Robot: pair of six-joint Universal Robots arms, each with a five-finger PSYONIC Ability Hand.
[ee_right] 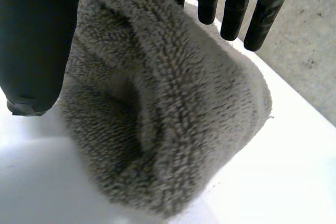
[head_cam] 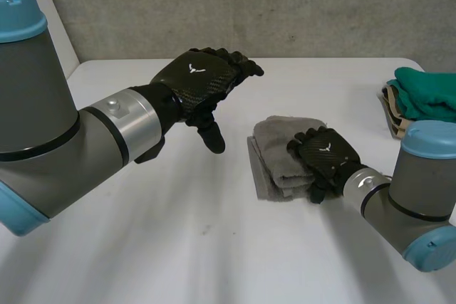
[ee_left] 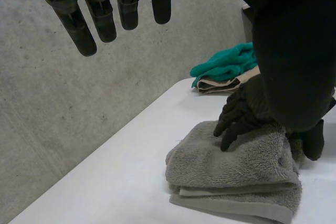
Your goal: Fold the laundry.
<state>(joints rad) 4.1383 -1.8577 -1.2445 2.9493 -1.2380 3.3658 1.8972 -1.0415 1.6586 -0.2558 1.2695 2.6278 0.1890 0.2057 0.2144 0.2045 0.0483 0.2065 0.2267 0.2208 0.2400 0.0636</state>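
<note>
Right of the table's middle, at about three o'clock, your small grey terry towel (head_cam: 281, 151) lies on the white table (head_cam: 178, 240), folded into a thick layered bundle. Your right hand (head_cam: 326, 156) rests on its three-o'clock edge, fingers nearly straight over the top and clasping nothing; whether the thumb touches the towel's side is hard to tell. Your left hand (head_cam: 199, 80) hovers at ten o'clock from the towel, fingers relaxed, empty. At two o'clock a green cloth (head_cam: 427, 90) sits on a folded beige cloth (head_cam: 390, 115). I judge this towel nearly finished: a final press, then stacking.
</note>
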